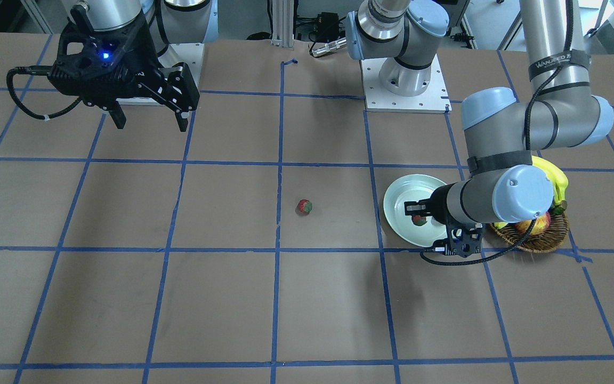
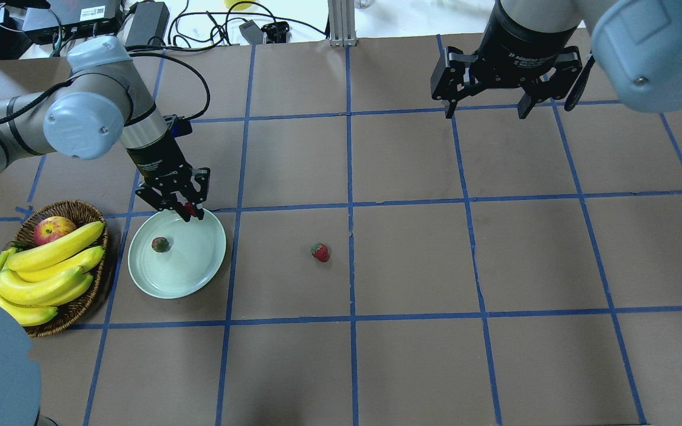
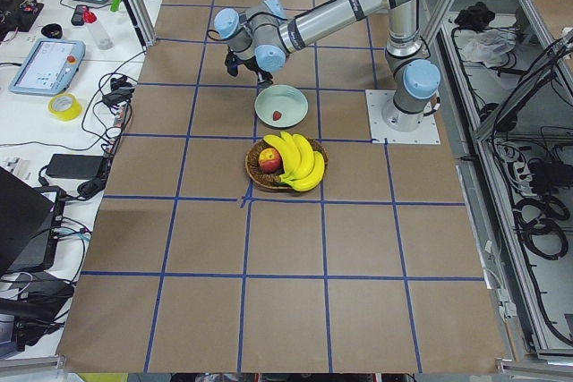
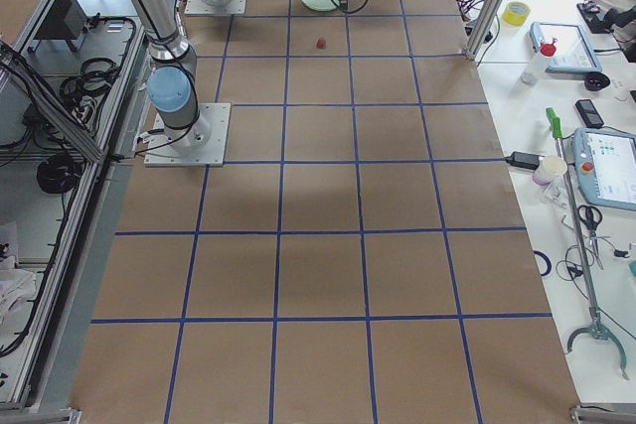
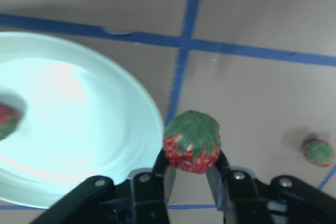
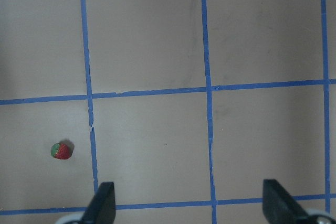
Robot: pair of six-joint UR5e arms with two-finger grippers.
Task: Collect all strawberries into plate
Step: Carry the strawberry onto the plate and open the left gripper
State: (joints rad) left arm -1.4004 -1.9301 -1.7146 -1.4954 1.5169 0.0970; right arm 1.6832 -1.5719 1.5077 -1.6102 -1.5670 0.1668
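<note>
The plate [image 2: 190, 263] sits on the table [image 2: 412, 254] with one strawberry [image 2: 160, 244] inside, at 10 o'clock from its centre. At its 1 o'clock rim the left end effector [image 2: 190, 213] is clamped on a second strawberry [image 5: 191, 142]. A third strawberry [image 2: 319, 252] lies at the plate's 3 o'clock, well apart. The right end effector [image 2: 486, 112] hangs spread apart.

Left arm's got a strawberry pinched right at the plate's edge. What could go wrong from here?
1. The held strawberry in the left gripper sits by the rim of the plate, not over its middle. Released here, it may bounce onto the table.
2. If lowered here, the fingers might catch the rim and jolt the plate, rolling out the strawberry in the plate.
3. Only the tips pinch it, so it may slip early.
</note>
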